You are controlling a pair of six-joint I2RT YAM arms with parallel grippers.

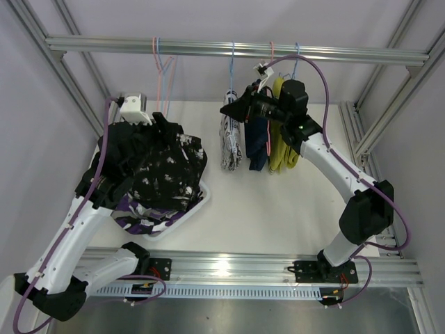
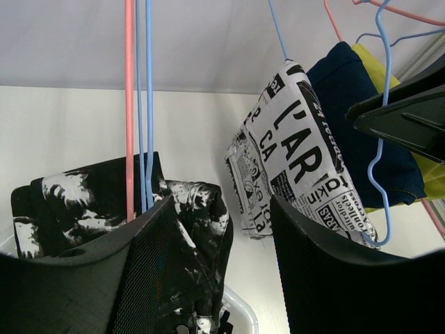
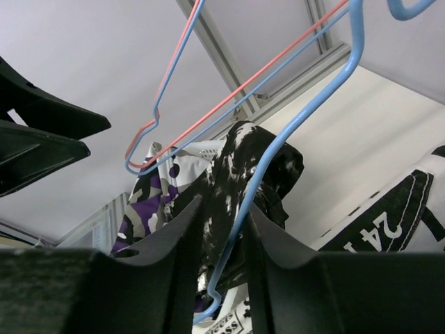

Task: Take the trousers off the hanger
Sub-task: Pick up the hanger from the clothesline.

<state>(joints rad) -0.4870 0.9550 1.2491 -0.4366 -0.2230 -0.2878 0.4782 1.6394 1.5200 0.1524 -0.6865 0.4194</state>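
Note:
Three trousers hang on hangers from the rail: white with dark print [image 1: 231,142] [image 2: 299,167], navy [image 1: 258,142] [image 2: 354,104] and yellow [image 1: 281,149]. My right gripper [image 1: 229,108] [image 3: 224,209] is up at the white pair's blue hanger [image 3: 299,118]. The hanger's wire runs between the narrowly parted fingers, which are not clamped on it. The black speckled trousers [image 1: 163,167] [image 3: 236,181] and the purple patterned pair [image 1: 132,209] [image 3: 149,202] lie heaped in the white basket [image 1: 201,198]. My left gripper [image 1: 165,126] [image 2: 221,209] hovers open over that heap, holding nothing.
A bare pink hanger and a bare blue hanger [image 1: 158,62] [image 2: 129,104] hang from the aluminium rail [image 1: 236,49] just above the left gripper. Frame posts stand at both sides. The right gripper's black fingers [image 2: 403,118] show at the right of the left wrist view.

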